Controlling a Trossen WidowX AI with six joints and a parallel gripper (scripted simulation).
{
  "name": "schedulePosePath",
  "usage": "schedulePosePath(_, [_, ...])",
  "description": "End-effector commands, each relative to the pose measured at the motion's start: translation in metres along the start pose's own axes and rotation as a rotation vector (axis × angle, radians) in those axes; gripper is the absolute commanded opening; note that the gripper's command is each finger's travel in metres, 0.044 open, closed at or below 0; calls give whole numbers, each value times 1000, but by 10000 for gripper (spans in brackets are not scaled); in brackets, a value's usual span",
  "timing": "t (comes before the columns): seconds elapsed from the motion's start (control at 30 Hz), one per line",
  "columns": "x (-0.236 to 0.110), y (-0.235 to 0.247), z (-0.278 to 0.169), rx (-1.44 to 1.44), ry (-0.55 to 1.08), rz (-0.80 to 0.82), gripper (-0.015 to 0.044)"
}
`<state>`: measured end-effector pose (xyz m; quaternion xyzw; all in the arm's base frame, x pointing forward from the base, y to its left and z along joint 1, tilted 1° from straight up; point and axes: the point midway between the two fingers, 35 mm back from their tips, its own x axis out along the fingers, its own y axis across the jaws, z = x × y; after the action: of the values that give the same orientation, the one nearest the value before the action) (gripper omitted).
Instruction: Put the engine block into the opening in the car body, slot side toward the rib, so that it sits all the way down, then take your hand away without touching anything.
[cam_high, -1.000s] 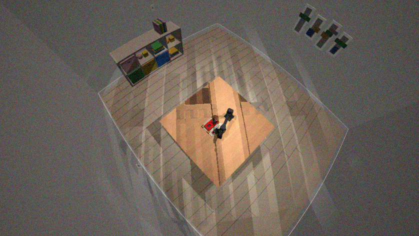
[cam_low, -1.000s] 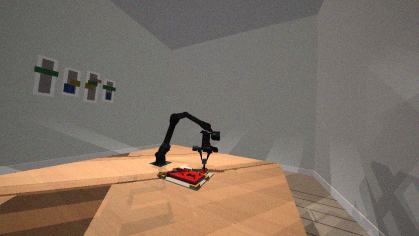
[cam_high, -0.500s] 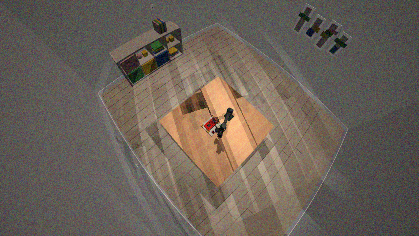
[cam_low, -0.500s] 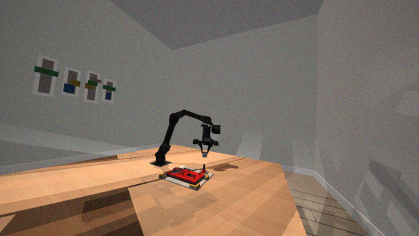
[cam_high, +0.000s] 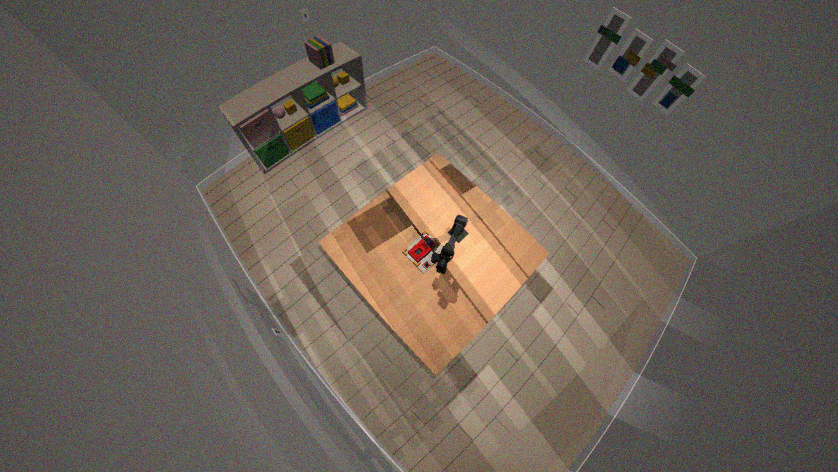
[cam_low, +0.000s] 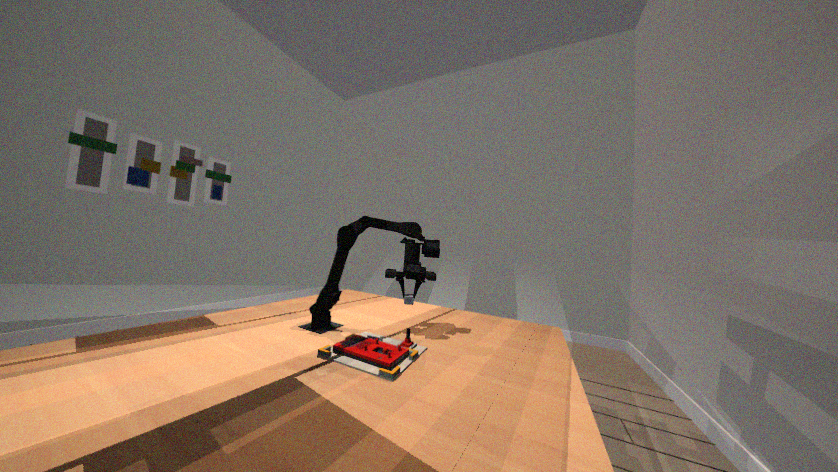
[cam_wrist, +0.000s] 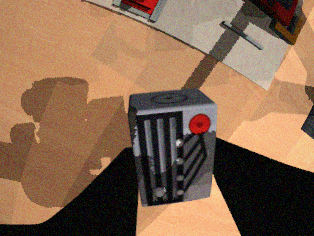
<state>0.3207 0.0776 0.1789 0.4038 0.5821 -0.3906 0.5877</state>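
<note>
The black two-fingered hand was clamped on the grey ribbed engine block with a red round cap, held in the air well above the pale wooden worktop and not yet over the red car body beyond it. If the block came down turned the wrong way or off the opening, it could jam on the car body's rim or slip in the fingers. The opening and rib were too small to make out; the wrist view cut off most of the car body.
</note>
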Motion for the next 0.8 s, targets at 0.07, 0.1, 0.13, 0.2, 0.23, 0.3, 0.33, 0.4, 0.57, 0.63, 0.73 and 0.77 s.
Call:
schedulePosePath(0.07, [2,-1,13,-51,-7,1,0])
schedulePosePath(0.1, [3,-1,16,-63,-8,0,0])
schedulePosePath(0.13, [5,-1,19,-76,-9,0,0])
schedulePosePath(0.2, [7,-2,25,-103,-10,0,0])
schedulePosePath(0.23, [8,-2,28,-118,-11,0,0])
schedulePosePath(0.3, [10,-3,34,-147,-11,0,0])
schedulePosePath(0.33, [11,-3,37,-162,-12,0,0])
schedulePosePath(0.4, [13,-4,43,-191,-12,0,0])
schedulePosePath(0.57, [19,-7,58,-267,-14,-1,0])
schedulePosePath(0.63, [21,-8,64,-298,-14,-1,0])
schedulePosePath(0.73, [24,-10,72,-345,-14,-2,0])
schedulePosePath(0.77, [25,-11,75,-361,-14,-2,0])
